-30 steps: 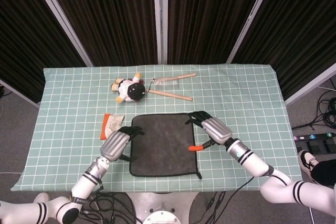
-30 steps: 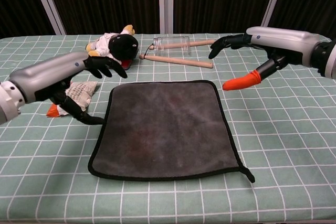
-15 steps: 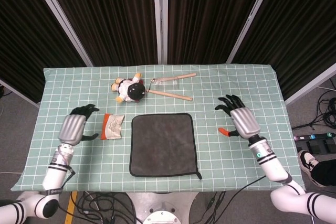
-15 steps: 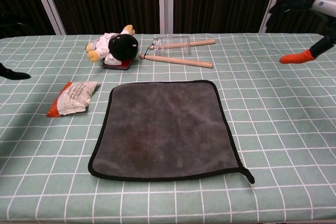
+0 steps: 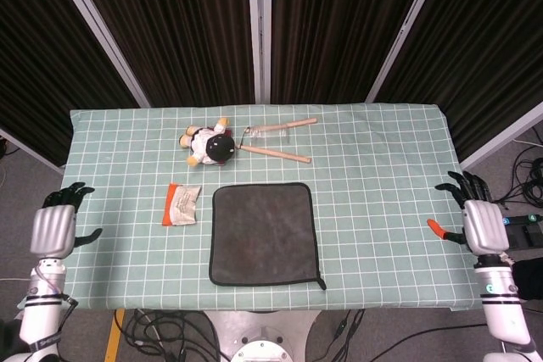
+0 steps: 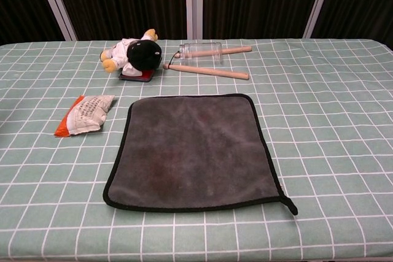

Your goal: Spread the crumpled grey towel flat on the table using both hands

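Head view shows the grey towel [image 5: 263,234] laid flat at the near middle of the bench [image 5: 382,167], so both the left hand [image 5: 53,228] and right hand [image 5: 480,224] are held spread and empty off its ends (job judged done).

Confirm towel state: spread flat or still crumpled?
Spread flat. The grey towel lies as one smooth sheet on the table, its black edging visible all round, no folds or bunching in either view; neither hand touches it.

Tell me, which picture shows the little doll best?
The chest view: the doll looks bigger there, lying on its side with its dark head toward us. In the head view the doll is tiny, seen from above beside the wooden sticks.
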Tool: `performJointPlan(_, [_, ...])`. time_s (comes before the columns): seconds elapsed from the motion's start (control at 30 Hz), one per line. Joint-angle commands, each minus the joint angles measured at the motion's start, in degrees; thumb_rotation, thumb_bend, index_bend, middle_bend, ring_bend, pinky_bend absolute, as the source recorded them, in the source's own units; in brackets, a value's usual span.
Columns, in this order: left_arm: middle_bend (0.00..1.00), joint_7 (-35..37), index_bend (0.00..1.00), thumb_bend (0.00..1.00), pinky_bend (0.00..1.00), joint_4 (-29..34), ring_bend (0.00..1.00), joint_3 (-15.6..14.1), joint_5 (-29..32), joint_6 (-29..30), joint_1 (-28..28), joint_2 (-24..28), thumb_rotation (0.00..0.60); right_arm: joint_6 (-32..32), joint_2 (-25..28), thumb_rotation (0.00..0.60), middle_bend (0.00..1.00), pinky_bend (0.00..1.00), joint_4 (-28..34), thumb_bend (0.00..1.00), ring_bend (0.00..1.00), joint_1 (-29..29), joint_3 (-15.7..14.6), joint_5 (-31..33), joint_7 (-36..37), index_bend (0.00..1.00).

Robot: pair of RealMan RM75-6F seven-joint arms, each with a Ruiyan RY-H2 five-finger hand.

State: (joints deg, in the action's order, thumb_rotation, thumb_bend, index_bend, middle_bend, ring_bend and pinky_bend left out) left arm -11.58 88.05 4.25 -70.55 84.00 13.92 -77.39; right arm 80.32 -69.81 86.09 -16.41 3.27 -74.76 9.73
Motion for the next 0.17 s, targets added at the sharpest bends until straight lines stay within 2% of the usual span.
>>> performJointPlan(0.03, [0.29, -1.1, 0.32, 0.06, 0.23, 1.8, 0.24, -0.9, -0.7, 2.7, -2.5, 1.1, 0.6, 2.1, 2.0, 0.6, 0.11, 0.0, -0.1, 0.11, 0.0, 3.0, -1.4, -1.8, 3.2, 0.29])
performJointPlan(0.17, [0.29, -2.5, 0.32, 0.06, 0.23, 4.6, 0.24, -2.4, -2.1, 4.5, -4.7, 2.5, 0.6, 4.2, 3.2, 0.6, 0.11, 0.0, -0.6, 0.11, 0.0, 5.8, -2.3, -3.8, 5.7, 0.29])
